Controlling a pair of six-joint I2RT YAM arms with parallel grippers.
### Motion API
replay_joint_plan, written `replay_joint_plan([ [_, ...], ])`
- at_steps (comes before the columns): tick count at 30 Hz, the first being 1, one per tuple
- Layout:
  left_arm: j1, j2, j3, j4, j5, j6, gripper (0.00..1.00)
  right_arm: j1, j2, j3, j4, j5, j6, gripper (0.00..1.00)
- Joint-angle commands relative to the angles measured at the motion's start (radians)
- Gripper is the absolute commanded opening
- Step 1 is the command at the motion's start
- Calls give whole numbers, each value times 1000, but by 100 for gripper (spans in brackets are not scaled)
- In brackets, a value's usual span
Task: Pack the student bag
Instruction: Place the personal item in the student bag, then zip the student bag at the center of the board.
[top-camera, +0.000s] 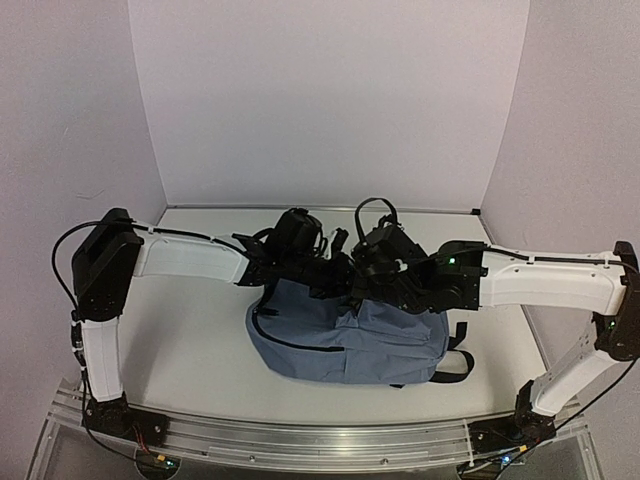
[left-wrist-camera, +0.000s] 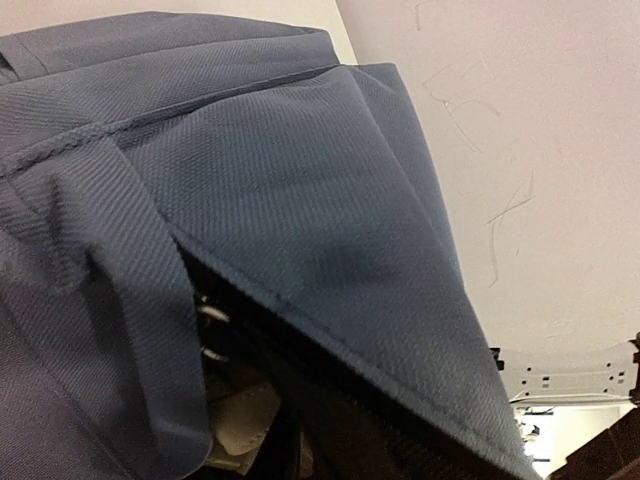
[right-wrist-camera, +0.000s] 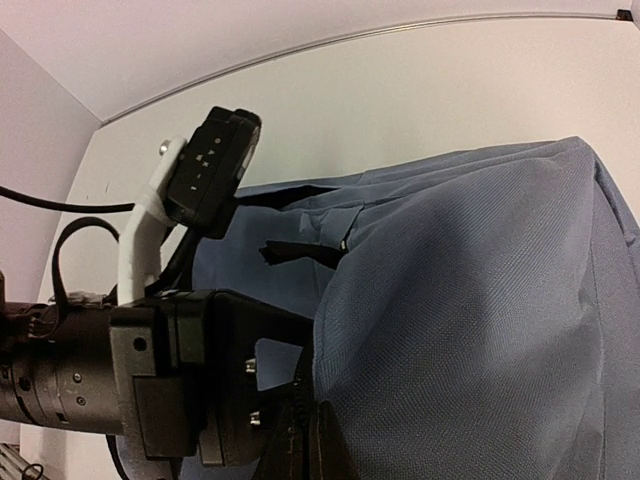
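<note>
Top external view is showing the opening step underway: the student bag is lying flat just below the left gripper and right gripper, its upper edge bunching right at their tips. Right gripper is sitting fully closed, likely on rim cloth though its fingers are hidden; left one I cannot tell, fabric is filling its camera. Next move is calling for pulling the mouth wide apart before anything goes in.

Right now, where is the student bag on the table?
In the top view, the student bag lies centre-right on the table, with the left arm and right arm meeting over its far edge.
</note>
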Motion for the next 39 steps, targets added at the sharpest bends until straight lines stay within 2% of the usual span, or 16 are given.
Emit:
replay_joint_plan([
  [1, -13, 51, 80, 108, 78, -21, 2, 13, -40, 19, 96, 18, 12, 0],
  [4, -18, 81, 84, 147, 109, -45, 0, 13, -36, 15, 96, 20, 16, 0],
  [8, -13, 15, 13, 131, 49, -21, 3, 14, -33, 14, 96, 18, 23, 0],
  [12, 11, -117, -90, 24, -59, 23, 14, 13, -16, 22, 97, 5, 21, 0],
  [15, 40, -235, -193, -52, -140, 21, 28, 13, 11, 29, 101, -18, 22, 0],
  [22, 116, -420, -326, -195, -199, 26, 46, 13, 76, 47, 129, -77, 16, 1],
  [27, 153, -492, -383, -215, -222, 8, 55, 13, 160, 74, 148, -136, 6, 4],
  [32, 162, -510, -391, -230, -229, 11, 62, 13, 235, 83, 173, -198, 10, 14],
  [36, 165, -511, -396, -233, -228, 15, 65, 13, 245, 103, 177, -219, -2, 30],
  [39, 169, -513, -398, -234, -227, 25, 65, 13, 193, 121, 175, -224, -23, 40],
])
